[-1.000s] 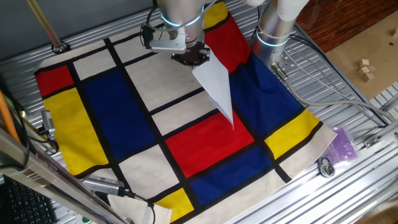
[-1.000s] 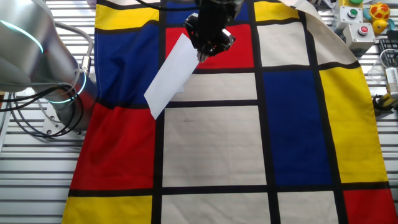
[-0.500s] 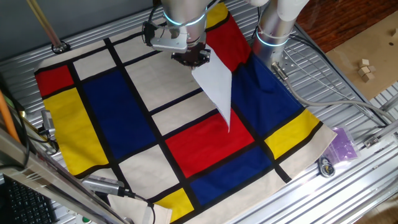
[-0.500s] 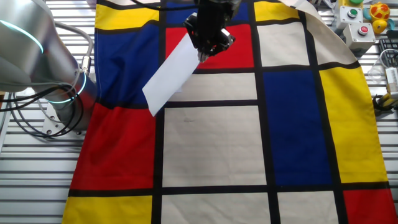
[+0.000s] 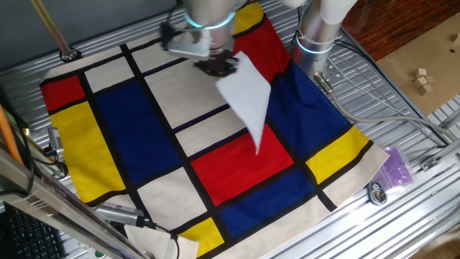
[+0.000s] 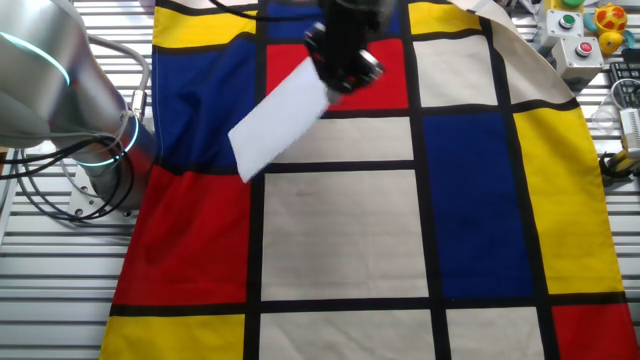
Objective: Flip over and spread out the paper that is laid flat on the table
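Observation:
My gripper (image 5: 219,66) is shut on one corner of the paper (image 5: 248,101), a plain white sheet that hangs from it, tilted, above the cloth. In the other fixed view the gripper (image 6: 338,82) holds the paper (image 6: 278,125) over the border of the red and cream blocks, and the sheet slopes down to the left. The gripper and sheet are motion-blurred. The table (image 5: 402,216) is ribbed silver metal under a cloth (image 5: 129,129) of red, blue, yellow and cream blocks with black lines.
The arm's silver base (image 5: 316,36) stands at the cloth's far edge, with cables (image 5: 388,108) beside it. A purple bag (image 5: 397,167) and a small round part (image 5: 376,191) lie on the metal at right. A button box (image 6: 580,30) sits at the other view's top right.
The gripper has turned and shifted slightly with the paper. The sheet has swung, and its hanging lower end has lifted and widened in view. Both are now blurred.

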Robot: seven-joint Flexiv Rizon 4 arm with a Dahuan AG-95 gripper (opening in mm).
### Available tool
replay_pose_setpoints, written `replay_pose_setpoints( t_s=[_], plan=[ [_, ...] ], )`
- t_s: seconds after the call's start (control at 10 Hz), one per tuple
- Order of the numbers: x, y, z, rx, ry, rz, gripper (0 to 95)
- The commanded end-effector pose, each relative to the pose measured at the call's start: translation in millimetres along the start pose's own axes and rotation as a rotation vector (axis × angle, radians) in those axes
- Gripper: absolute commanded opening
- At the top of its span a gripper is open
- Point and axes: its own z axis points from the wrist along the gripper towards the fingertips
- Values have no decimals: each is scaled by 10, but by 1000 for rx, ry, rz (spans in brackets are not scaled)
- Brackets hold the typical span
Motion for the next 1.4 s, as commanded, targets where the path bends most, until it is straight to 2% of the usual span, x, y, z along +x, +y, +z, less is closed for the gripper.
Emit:
replay_pose_setpoints(
  t_s=[0.1, 0.3, 0.5, 0.6, 0.7, 0.8, 0.9, 1.4],
  plan=[
    [20, -527, 51, 23, -8, -54, 0],
    [39, -854, 104, 60, 10, -79, 0],
    [56, -1005, 158, 101, 15, -112, 0],
    [74, -1100, 231, 140, 5, -136, 0],
    [80, -1125, 260, 149, -1, -142, 0],
    [76, -1178, 350, 159, -12, -160, 0],
    [64, -1197, 397, 158, -15, -164, 0],
    [48, -1218, 472, 160, -13, -172, 0]
  ],
)
